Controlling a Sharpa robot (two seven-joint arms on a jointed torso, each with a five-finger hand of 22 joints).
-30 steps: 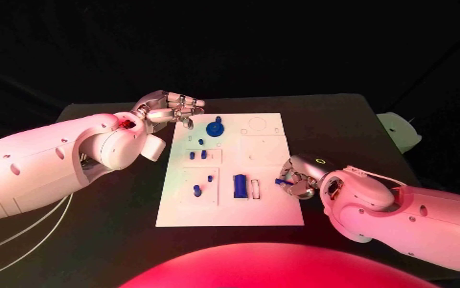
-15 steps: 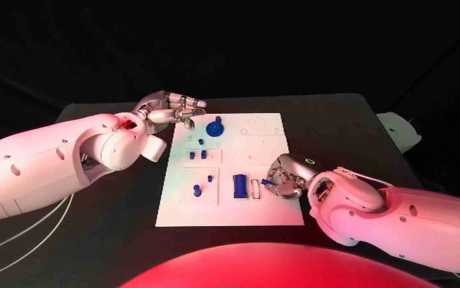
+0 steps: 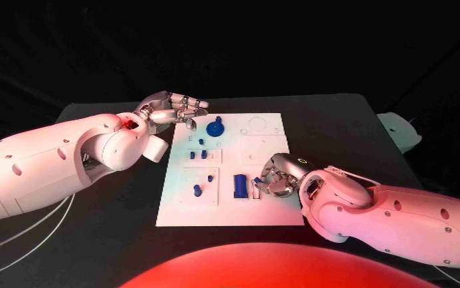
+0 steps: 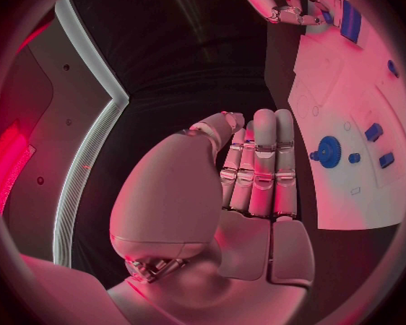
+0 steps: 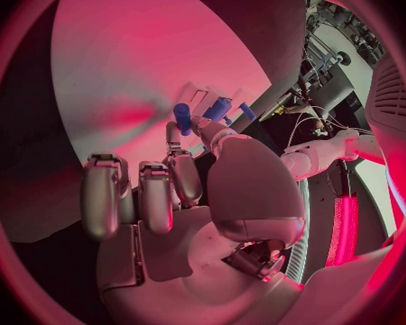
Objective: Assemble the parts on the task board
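Note:
The white task board (image 3: 273, 211) lies in the middle of the black table. On it are a blue gear (image 3: 217, 128), several small blue pegs (image 3: 197, 190) and a blue block (image 3: 240, 185) beside a narrow slot. My right hand (image 3: 275, 179) hovers low over the board just right of that block. It pinches a small blue peg (image 5: 182, 114) between thumb and a finger. My left hand (image 3: 173, 111) hangs by the board's far left corner, beside the gear (image 4: 329, 152). Its fingers (image 4: 261, 166) lie straight and together, holding nothing.
A pale white object (image 3: 401, 130) sits off the table's right edge. Cables (image 3: 28, 238) trail at the lower left. Bare black table surrounds the board on both sides.
My right hand has moved left from the board's right edge onto the board, carrying the blue peg up to the block and slot. The left hand has stayed put.

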